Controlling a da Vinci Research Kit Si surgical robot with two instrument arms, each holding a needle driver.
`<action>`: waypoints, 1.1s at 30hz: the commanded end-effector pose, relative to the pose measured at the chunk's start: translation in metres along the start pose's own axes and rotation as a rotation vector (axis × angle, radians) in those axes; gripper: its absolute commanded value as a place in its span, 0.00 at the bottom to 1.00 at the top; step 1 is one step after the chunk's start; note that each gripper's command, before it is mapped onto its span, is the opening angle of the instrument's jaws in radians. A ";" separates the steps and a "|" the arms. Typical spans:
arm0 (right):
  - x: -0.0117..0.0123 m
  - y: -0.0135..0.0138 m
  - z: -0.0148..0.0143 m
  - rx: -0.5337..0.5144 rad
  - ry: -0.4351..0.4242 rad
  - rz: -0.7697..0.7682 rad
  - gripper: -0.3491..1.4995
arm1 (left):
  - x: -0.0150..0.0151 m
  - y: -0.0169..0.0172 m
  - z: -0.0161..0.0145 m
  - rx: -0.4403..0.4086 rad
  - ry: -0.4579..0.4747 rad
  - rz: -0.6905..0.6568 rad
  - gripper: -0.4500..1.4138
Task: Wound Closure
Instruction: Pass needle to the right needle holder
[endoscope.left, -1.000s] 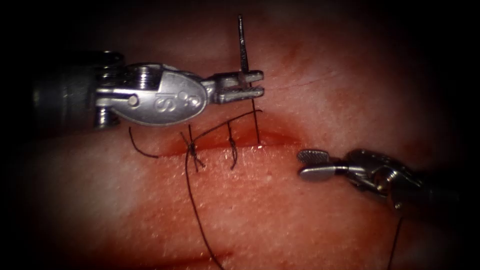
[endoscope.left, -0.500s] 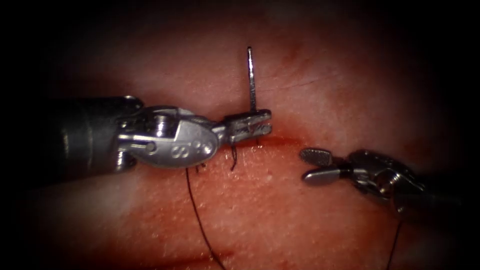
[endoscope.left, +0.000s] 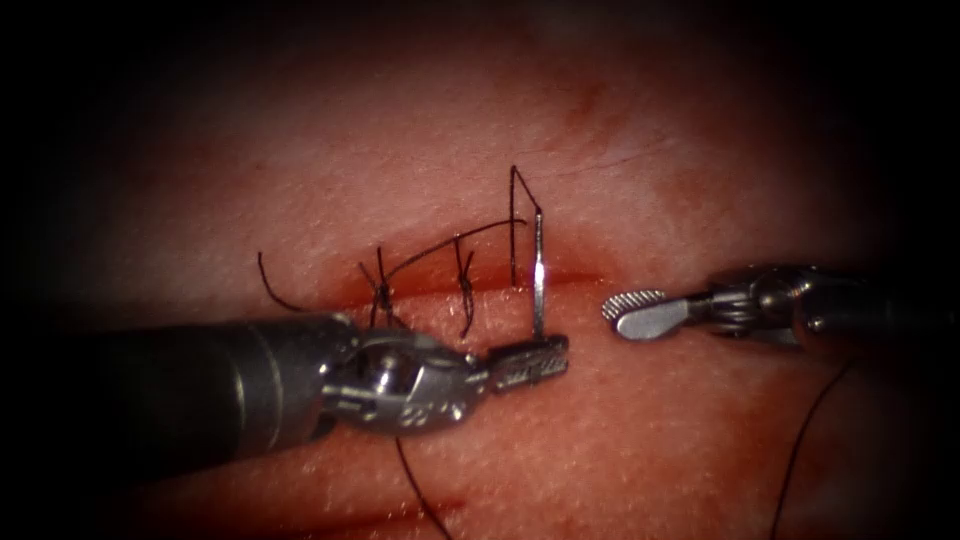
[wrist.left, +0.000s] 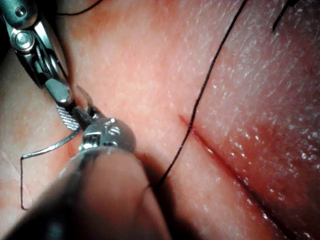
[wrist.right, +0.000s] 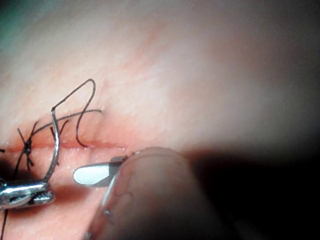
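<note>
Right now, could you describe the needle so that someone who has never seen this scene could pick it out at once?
Find the cut running across the tissue, then the left tool just below it. The needle stands up from that tool's shut jaws, clear of the tissue, with thread trailing from its upper end. Unlike the dark stitches beside it, it is a bright, stiff metal sliver.

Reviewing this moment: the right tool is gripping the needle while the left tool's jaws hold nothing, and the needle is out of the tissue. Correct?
Not quite: the tools are swapped. In the endoscope view the left tool grips the needle near one end, with thread trailing from the other. The right tool holds nothing. The rest stands: the needle is out of the tissue, standing over the cut.
</note>
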 end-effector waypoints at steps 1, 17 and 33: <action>0.0005 -0.0001 0.0017 0.002 0.006 0.000 0.81 | -0.0002 0.0002 0.0008 0.003 -0.003 0.000 0.00; 0.0009 -0.0010 0.0049 -0.027 0.125 0.001 0.87 | -0.0001 0.0006 0.0011 -0.010 -0.032 0.044 0.00; 0.0010 -0.0017 0.0061 -0.116 0.218 -0.106 0.77 | -0.0001 0.0007 0.0012 -0.013 -0.046 0.044 0.00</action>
